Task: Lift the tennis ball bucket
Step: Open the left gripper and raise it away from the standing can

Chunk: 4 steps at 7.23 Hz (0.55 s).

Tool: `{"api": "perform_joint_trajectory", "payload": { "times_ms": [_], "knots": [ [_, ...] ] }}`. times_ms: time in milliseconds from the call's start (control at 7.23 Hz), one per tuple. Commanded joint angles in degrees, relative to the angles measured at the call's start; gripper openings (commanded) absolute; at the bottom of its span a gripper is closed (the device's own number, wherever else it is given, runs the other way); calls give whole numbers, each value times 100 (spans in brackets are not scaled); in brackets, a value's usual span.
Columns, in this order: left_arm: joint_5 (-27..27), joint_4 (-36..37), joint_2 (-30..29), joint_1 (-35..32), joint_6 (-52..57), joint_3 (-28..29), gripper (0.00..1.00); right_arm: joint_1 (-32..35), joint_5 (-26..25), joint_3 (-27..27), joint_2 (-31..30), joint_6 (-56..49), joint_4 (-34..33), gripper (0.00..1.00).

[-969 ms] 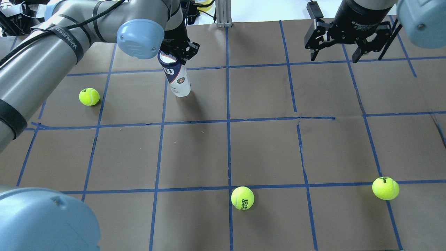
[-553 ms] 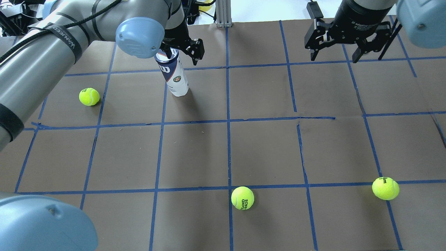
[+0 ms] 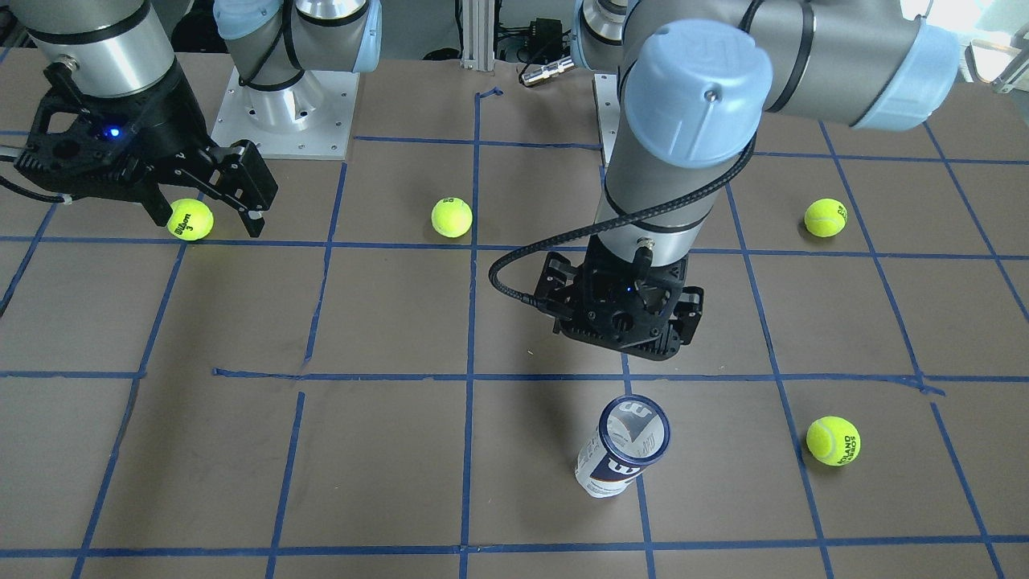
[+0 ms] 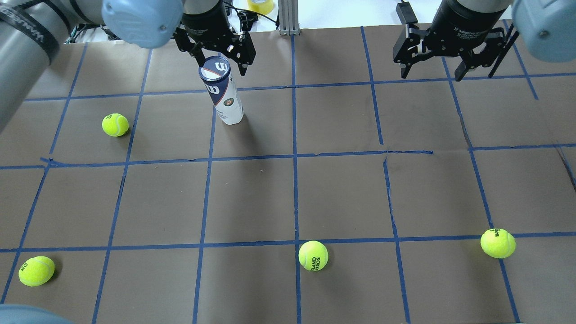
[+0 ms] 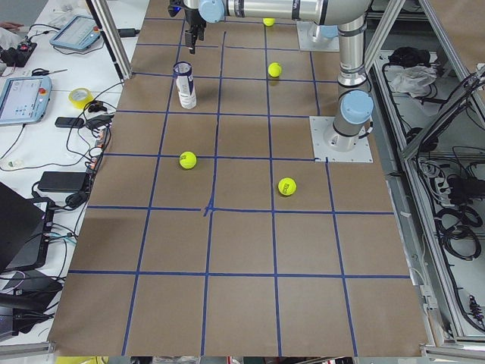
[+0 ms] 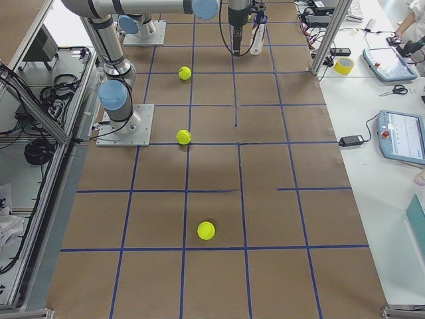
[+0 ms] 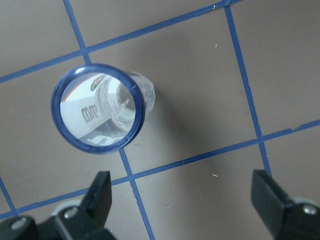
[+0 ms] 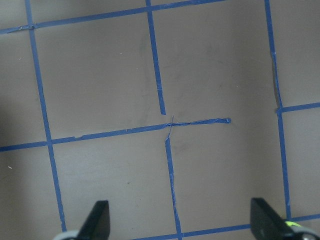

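Note:
The tennis ball bucket [image 4: 225, 96], a slim white and navy tube with a "W" logo, stands upright on the brown table, free of any grip. It also shows in the front view [image 3: 623, 446] and from above in the left wrist view [image 7: 100, 112]. My left gripper [image 4: 222, 66] is open and empty, hovering above and just behind the tube's top; its fingers [image 7: 100, 195] sit clear of the rim. My right gripper [image 4: 431, 74] is open and empty, hovering over the far right of the table [image 8: 181, 220].
Several loose yellow-green tennis balls lie on the table: one left of the tube [image 4: 115, 124], one near left [image 4: 36, 271], one near centre [image 4: 313, 255], one near right [image 4: 497, 243]. Blue tape lines grid the table. An aluminium post [image 4: 288, 18] stands at the far edge.
My left gripper opened and let go of the tube, then drew up and back. The tube now stands by itself. The left arm swung away, uncovering the near-left ball.

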Motion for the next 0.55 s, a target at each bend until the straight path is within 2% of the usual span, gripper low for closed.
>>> {"api": "perform_joint_trajectory", "payload": {
  "times_ms": [0, 138, 415],
  "knots": [
    [-32, -436, 462, 347, -11, -10, 100, 0, -2, 0, 0, 0, 0, 100],
    [-58, -524, 656, 672, -11, -98, 100, 0, -2, 0, 0, 0, 0, 100],
    [-85, -726, 1130, 859, -368, -492, 100, 0, -2, 0, 0, 0, 0, 100]
  ]
}}
